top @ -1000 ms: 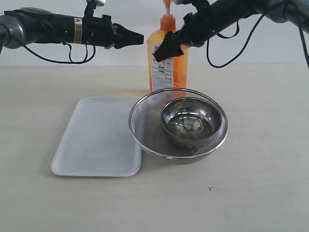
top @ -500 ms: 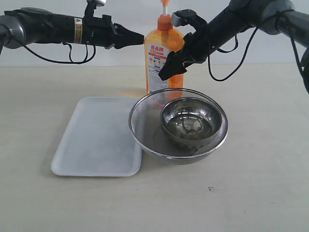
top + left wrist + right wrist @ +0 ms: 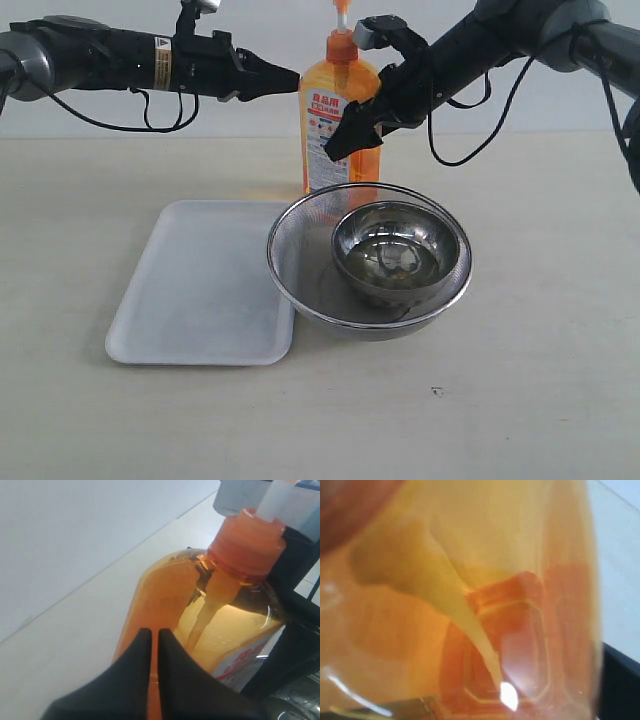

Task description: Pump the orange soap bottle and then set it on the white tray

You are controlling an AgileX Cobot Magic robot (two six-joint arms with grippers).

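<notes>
Left hand (image 3: 290, 76) hangs level with the bottle's shoulder, fingers together, holding nothing. In the left wrist view its tips sit hard against the orange wall. It has barely moved over the last second. Tray (image 3: 200, 280) lies flat on the worktop (image 3: 520, 350), front left, nothing on it. Bottle (image 3: 322, 130) stands upright on the worktop behind the strainer (image 3: 300, 250), just past the tray's far right corner and not on it. It has shifted slightly left, closing the gap to the left hand's tips. The pump (image 3: 343, 40) runs out of the top of the frame, and neither hand is on it. The bigger change is in the right arm, which has lowered slightly. Right hand (image 3: 352, 128) has moved from high across the label to a lower slant over the bottle's right front. Its fingers are spread wide, the near one lying across the orange wall and the far one hidden behind. The right wrist view is only close orange blur, so the bottle probably sits between the fingers, not yet pinched. My reading is that the body is being bracketed from both sides, either to steady it for pumping or to carry it. The placing step has not begun. A bowl (image 3: 400, 250) sits inside the strainer, right of the tray.
</notes>
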